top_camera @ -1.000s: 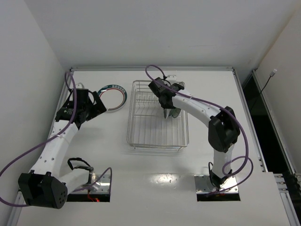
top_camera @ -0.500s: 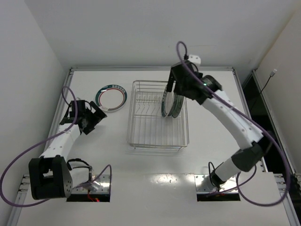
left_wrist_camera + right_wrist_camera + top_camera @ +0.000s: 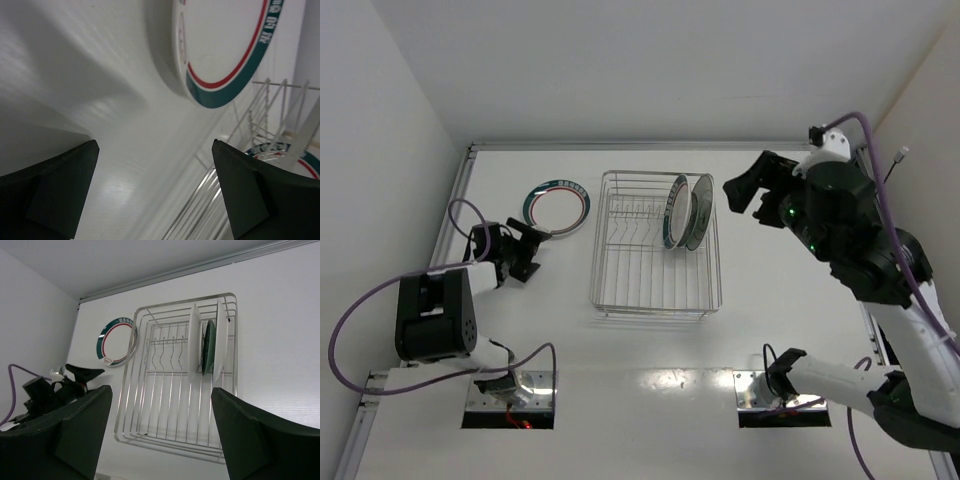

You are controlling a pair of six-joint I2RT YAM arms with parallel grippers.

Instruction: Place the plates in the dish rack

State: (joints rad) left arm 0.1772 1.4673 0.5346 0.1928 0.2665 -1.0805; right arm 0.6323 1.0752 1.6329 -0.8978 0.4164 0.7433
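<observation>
Standing in dish rack (image 3: 656, 314), three plates (image 3: 678, 210), fourth plate (image 3: 558, 207) flat near spread left fingers (image 3: 50, 190), right fingers (image 3: 80, 430) spread.

Left arm (image 3: 432, 318) and right arm (image 3: 840, 230): white tubular links joined by bulky black joint housings, each trailed by a looping purple cable (image 3: 365, 299). Black wedge-shaped fingers form the left end effector (image 3: 535, 250) and right end effector (image 3: 742, 195). A green light (image 3: 782, 212) glows on the right wrist housing.

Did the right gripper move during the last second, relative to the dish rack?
Yes. The right gripper was above the dish rack, at its far right part; now it is off the rack, beyond its right edge.
</observation>
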